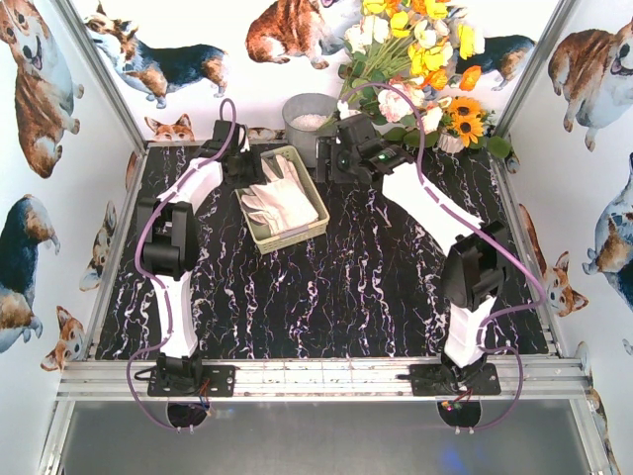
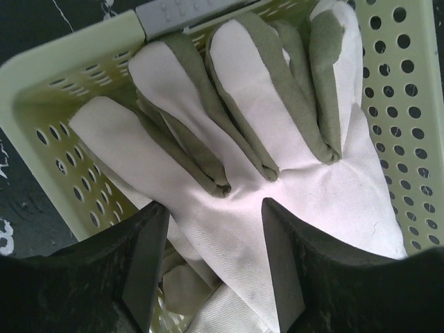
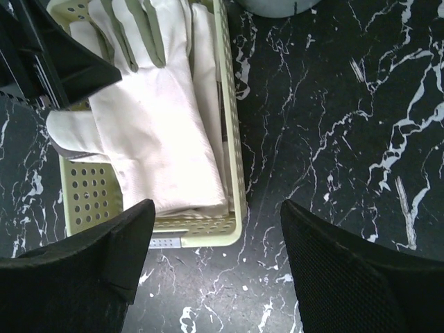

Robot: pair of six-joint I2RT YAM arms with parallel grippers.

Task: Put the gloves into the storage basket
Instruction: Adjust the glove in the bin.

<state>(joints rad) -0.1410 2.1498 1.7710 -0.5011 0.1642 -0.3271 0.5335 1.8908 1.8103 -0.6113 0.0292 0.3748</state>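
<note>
Cream-white gloves (image 1: 282,198) with grey finger patches lie stacked inside the pale yellow-green storage basket (image 1: 293,238) at the back of the table. The top glove (image 2: 277,159) lies flat, its fingers pointing at the basket's far wall (image 2: 416,104). My left gripper (image 2: 215,208) hovers low over that glove's back, its jaws apart on either side of the fabric and not clamped on it. My right gripper (image 3: 216,215) is open over the bare tabletop just beside a corner of the basket (image 3: 232,139). From there the gloves (image 3: 159,132) show in the basket.
A grey metal bucket (image 1: 309,121) stands just behind the basket. A bunch of yellow and white flowers (image 1: 420,59) fills the back right corner. Corgi-print walls close the sides, and an aluminium rail (image 1: 316,376) runs along the near edge of the black marble tabletop (image 1: 376,287).
</note>
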